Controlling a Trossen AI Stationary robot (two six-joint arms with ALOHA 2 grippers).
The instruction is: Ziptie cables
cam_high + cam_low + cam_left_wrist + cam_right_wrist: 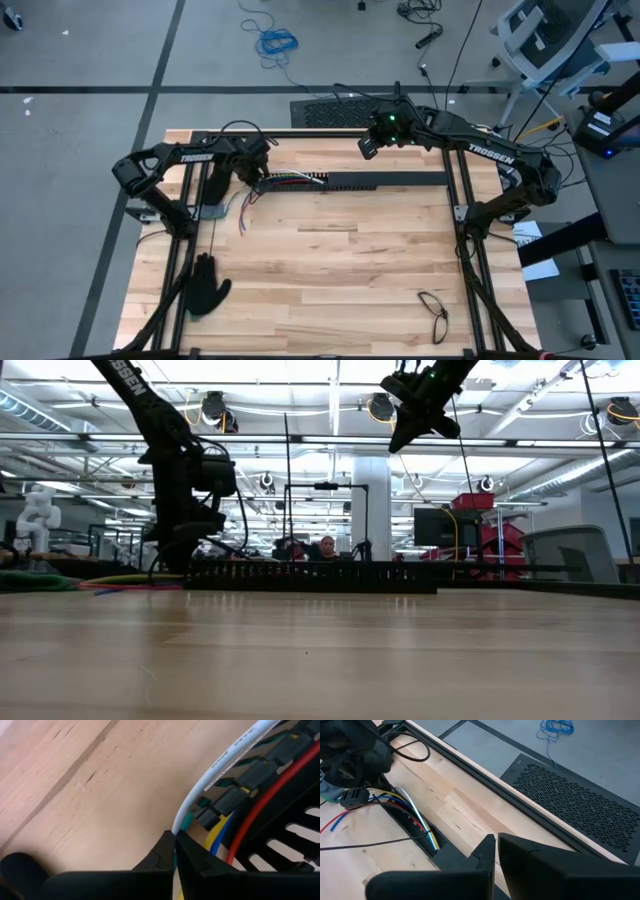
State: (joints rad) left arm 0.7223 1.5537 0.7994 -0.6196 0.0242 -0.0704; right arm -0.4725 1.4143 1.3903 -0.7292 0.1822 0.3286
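We found the left end effector (256, 172) down at the far left of the counter (330, 270), its fingers (162, 854) pinched together on the cables (225, 827). In the left wrist view the white wire ran straight in between the fingertips, with green just beside it; whether the yellow, blue and red strands just past the tips were also caught, we could not tell. The bundle lay partly in the slotted black bar (385, 181), which stretched away from this end effector toward the right arm's side. Loose wire ends trailed on the wood just in front of the left end effector.

The right end effector (372, 143) hung raised above the counter's far edge, well clear of the bar, its fingers closed on nothing. Its wrist view looked back across the bar to the cables and the left arm beyond. A thin dark strand, possibly a ziptie (370, 844), lay on the wood beside the bar there; we could not be sure.

A black glove (205, 285) lay well in front of the left end effector, near the front left. A pair of glasses (434, 312) lay well in front of the right end effector, near the front right.
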